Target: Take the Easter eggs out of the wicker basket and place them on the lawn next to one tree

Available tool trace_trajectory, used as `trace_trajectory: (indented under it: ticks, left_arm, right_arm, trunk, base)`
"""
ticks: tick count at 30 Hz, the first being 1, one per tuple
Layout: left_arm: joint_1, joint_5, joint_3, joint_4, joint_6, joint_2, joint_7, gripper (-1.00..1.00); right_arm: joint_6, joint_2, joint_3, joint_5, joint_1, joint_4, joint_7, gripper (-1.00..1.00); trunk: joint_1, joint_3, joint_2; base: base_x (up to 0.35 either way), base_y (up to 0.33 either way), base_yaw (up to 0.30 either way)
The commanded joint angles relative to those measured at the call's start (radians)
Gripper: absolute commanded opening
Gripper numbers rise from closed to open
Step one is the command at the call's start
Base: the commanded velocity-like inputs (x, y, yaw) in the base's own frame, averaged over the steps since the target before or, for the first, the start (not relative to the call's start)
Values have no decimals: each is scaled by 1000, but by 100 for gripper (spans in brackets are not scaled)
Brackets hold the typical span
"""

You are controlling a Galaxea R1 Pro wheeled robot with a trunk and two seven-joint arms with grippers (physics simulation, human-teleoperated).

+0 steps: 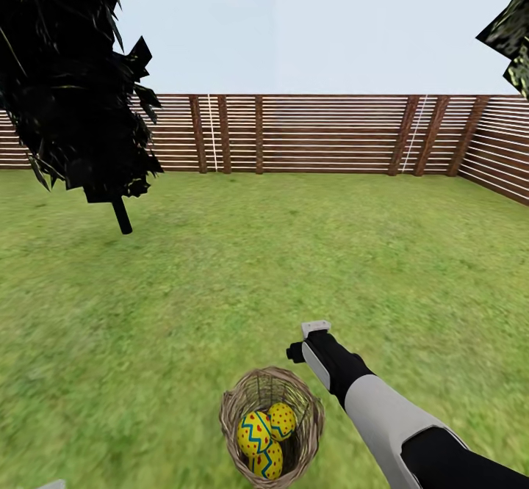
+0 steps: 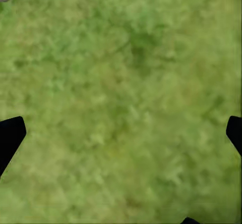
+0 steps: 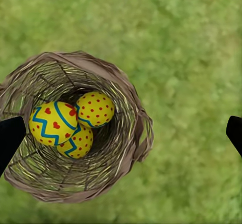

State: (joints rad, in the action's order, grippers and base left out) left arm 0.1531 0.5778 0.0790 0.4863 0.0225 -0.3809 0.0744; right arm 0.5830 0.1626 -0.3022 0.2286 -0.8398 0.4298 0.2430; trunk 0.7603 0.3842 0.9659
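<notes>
Pincer (image 3: 121,133) spread wide, empty, above wicker basket (image 3: 128,148).

Right arm (image 1: 382,408) of the robot comprised a glossy black upper segment, a smooth pale grey forearm shell and a black wrist section with a light grey side panel, capped by a small white block, while black fingertips (image 3: 10,135) appeared at the wrist views' edges.

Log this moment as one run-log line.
phase: approach | Easter eggs: three in wicker basket | right gripper: open above basket, offset | left gripper: open over lawn | placed: none
</notes>
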Motion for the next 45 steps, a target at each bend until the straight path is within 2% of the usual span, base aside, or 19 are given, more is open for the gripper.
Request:
trace_trajectory:
  ticks: [1, 3, 4, 5, 9, 10, 13, 14, 18, 19, 22, 23, 24, 29, 34, 45]
  left_arm:
    - [0, 33, 9, 36, -20, -21, 8, 100]
    - [1, 72, 9, 111, -53, -51, 10, 100]
    - [4, 98, 5, 194, -78, -71, 11, 100]
    - [6, 108, -3, 240, -91, -77, 13, 100]
    - [9, 123, -68, 478, -170, -89, 38, 100]
    - [10, 124, -98, 603, -223, -91, 69, 100]
    - [11, 133, -136, 770, -301, -93, 125, 100]
    - [12, 146, -178, 856, -342, -93, 156, 100]
    - [16, 195, -289, 978, -415, -95, 196, 100]
    - [26, 234, -327, 1025, -454, -95, 206, 100]
    - [42, 311, -366, 1068, -492, -96, 213, 100]
    - [47, 364, -392, 1083, -506, -96, 214, 100]
    - [48, 387, -404, 1088, -510, -96, 214, 100]
    - [55, 456, -443, 1102, -530, -96, 213, 100]
    - [55, 474, -453, 1107, -538, -96, 211, 100]
    - [54, 471, -456, 1106, -530, -96, 215, 100]
  right_arm:
    - [4, -1, -8, 11, -1, 1, 8, 100]
    - [3, 0, -8, 11, -1, 1, 8, 100]
    - [3, 1, -8, 12, -1, 1, 9, 100]
    - [3, 1, -8, 12, -1, 2, 9, 100]
    - [3, 1, -8, 11, -1, 2, 9, 100]
    - [3, 1, -9, 11, -1, 2, 9, 100]
    - [3, 1, -9, 11, -1, 3, 9, 100]
    - [3, 2, -9, 11, -1, 3, 10, 100]
    - [3, 1, -9, 10, -1, 2, 13, 100]
    - [3, 0, -9, 10, -1, 2, 14, 100]
    - [3, 0, -9, 10, -1, 2, 15, 100]
    - [3, 1, -9, 10, -1, 2, 16, 100]
    - [3, 2, -9, 10, -1, 2, 16, 100]
    - [3, 3, -9, 11, -1, 2, 16, 100]
    - [3, 1, -9, 11, -1, 3, 15, 100]
    - [3, 6, -9, 13, -1, 4, 16, 100]
  trunk:
    - [4, 4, 8]
    - [12, 11, 22]
    - [16, 14, 29]
    - [19, 17, 36]
    - [35, 30, 64]
    - [39, 33, 71]
    - [50, 42, 92]
    - [54, 45, 99]
    - [69, 58, 127]
    - [73, 61, 134]
    - [85, 70, 155]
    - [88, 73, 162]
    - [92, 77, 169]
    - [111, 92, 204]
    - [131, 108, 239]
    - [173, 142, 316]
  base:
    - [0, 0, 0]
    - [0, 0, 0]
    - [0, 0, 0]
    - [0, 0, 0]
    - [0, 0, 0]
    - [0, 0, 0]
    - [0, 0, 0]
    - [0, 0, 0]
    - [0, 0, 0]
    - [0, 0, 0]
    - [0, 0, 0]
    - [0, 0, 0]
    - [0, 0, 0]
    - [0, 0, 0]
    - [0, 0, 0]
    - [0, 0, 0]
